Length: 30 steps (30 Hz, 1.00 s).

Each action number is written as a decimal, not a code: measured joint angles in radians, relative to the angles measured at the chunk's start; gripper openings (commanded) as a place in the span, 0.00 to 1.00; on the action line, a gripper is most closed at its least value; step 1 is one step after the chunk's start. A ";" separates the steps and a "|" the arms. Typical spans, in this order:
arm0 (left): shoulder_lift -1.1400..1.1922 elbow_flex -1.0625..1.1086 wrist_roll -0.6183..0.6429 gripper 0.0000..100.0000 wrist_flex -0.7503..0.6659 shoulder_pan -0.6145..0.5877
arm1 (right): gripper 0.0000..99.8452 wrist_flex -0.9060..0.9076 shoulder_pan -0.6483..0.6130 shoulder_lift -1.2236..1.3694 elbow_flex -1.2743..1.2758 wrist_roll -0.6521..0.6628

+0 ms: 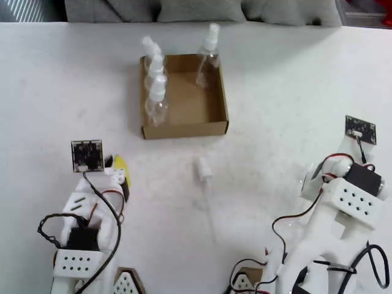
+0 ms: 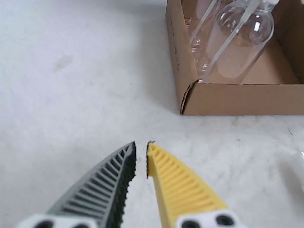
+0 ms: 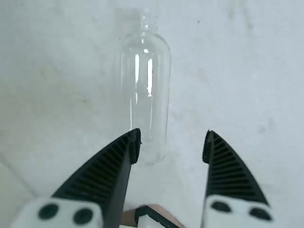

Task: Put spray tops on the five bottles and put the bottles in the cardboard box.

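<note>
The cardboard box (image 1: 184, 130) stands at the back middle of the table. Several clear bottles with white spray tops are in it: three along its left wall (image 1: 156, 92) and one in the far right corner (image 1: 208, 58). A loose spray top (image 1: 203, 168) with its long tube lies on the table in front of the box. A clear bottle (image 3: 144, 90) without a top lies on its side, its base just between the tips of my open right gripper (image 3: 172, 142). My left gripper (image 2: 141, 152) is shut and empty, low over the table short of the box's near corner (image 2: 183, 102).
The left arm (image 1: 92, 208) sits at the front left and the right arm (image 1: 346, 199) at the front right, cables trailing near both bases. The white table stretches bare to the left and right of the box.
</note>
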 measured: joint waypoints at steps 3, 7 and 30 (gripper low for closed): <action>0.000 0.000 0.000 0.06 0.000 0.000 | 0.19 -0.060 -0.041 0.003 0.000 -0.069; 0.000 0.000 0.000 0.07 0.000 0.000 | 0.19 -0.146 -0.057 0.068 0.000 -0.110; 0.000 0.000 0.000 0.07 0.000 0.021 | 0.19 -0.186 -0.095 0.526 -0.241 -0.080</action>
